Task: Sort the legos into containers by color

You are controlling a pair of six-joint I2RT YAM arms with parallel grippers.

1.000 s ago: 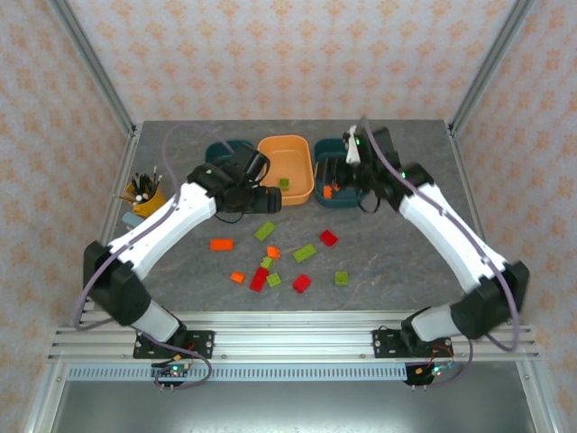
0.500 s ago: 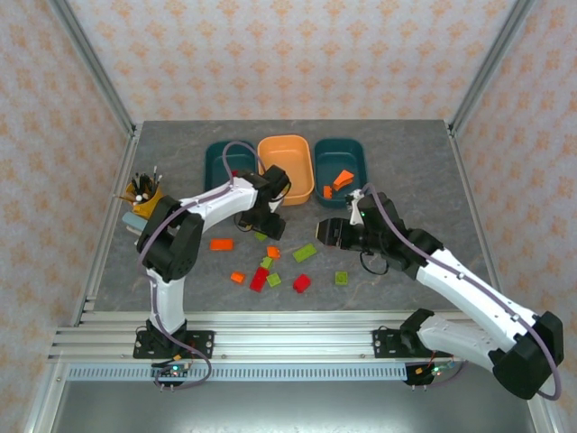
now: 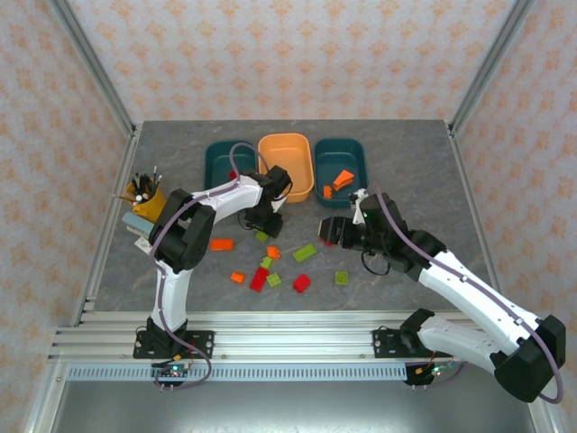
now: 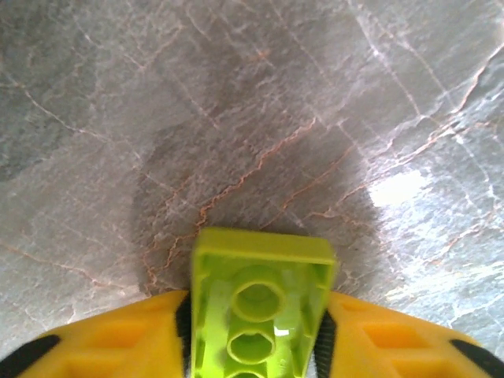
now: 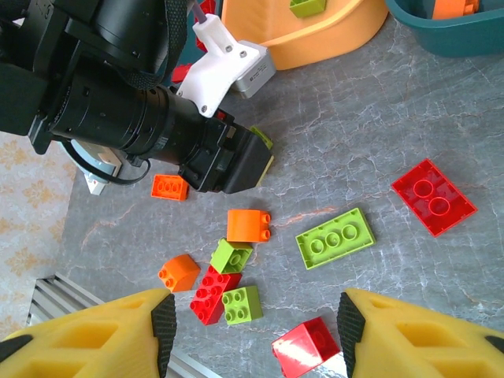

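Lime-green lego [image 4: 256, 295] is pinched between the left claw's [image 4: 256, 346] yellow fingers [image 4: 118, 339], over the marbled tabletop [image 4: 236, 118]; right claw [image 5: 253, 315] hangs spread wide, loose legos [image 5: 335, 238] scattered just beneath and ahead of it

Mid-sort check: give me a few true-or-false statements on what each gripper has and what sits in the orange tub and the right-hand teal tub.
1. The left gripper has a lime green brick between its fingers. True.
2. The right gripper holds a red brick. False: its jaws stand wide apart with nothing between them.
3. The orange tub holds a green brick. True.
4. The right-hand teal tub holds red bricks. False: the orange bricks lie in it.
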